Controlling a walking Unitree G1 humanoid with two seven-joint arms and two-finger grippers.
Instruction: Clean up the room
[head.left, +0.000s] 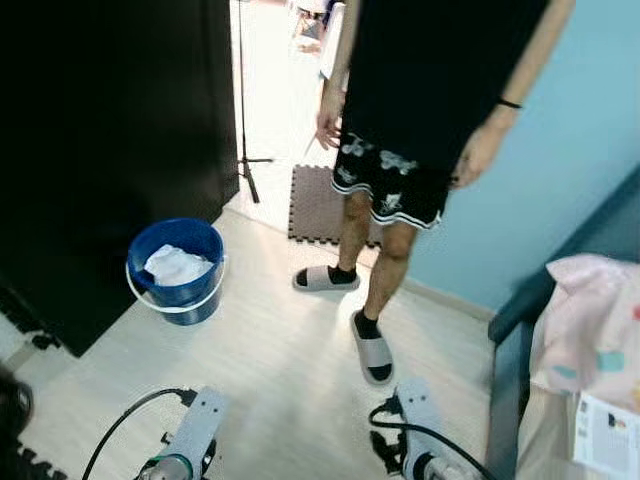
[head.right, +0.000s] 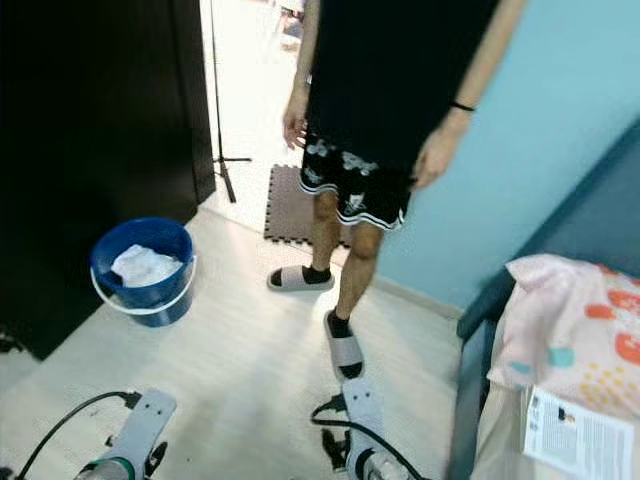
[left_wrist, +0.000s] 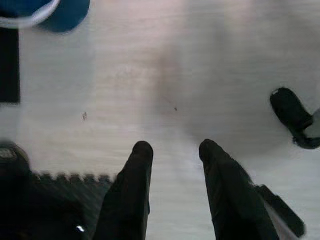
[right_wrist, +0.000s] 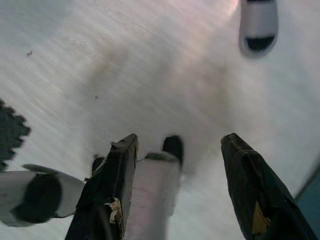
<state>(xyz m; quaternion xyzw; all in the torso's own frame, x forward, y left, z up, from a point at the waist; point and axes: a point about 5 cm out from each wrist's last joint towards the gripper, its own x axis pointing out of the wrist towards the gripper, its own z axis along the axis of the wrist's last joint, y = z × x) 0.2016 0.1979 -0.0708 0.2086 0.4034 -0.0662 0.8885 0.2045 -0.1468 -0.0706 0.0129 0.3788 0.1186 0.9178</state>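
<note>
Blue round plastic bucket (head.left: 176, 268) with a white wire handle is the one container in sight and the likeliest target of the tidying, and it serves as the landmark: it stands on the pale wood-look floor (head.left: 270, 370) just beside the tall black wardrobe (head.left: 100, 150), and holds a crumpled white cloth (head.left: 175, 264) that lies loose inside, below the rim. Going from big to small around it: the light blue wall (head.left: 570, 130) is well apart from the bucket on the far side of the floor; a person in a black top and patterned black shorts (head.left: 395, 180) stands between the bucket and that wall, wearing grey slide sandals (head.left: 372, 350) over black socks; a dark blue bed frame carrying a pink patterned blanket (head.left: 590, 330) and a printed paper sheet (head.left: 608, 432) lies further off still, past the person; a brownish foam puzzle mat (head.left: 320, 205) sits beyond the bucket by the bright doorway. I judge the step in hand to be approach and search, with nothing picked up yet. The left gripper (left_wrist: 172, 152) hangs over bare floor on the near side of the bucket, fingers parted a little and empty; the right gripper (right_wrist: 180, 150) hangs nearer the person's sandal, fingers spread wide and empty. The next move calls for choosing an item, probably turning toward the bucket or the bed, while keeping well away from the person's feet.
</note>
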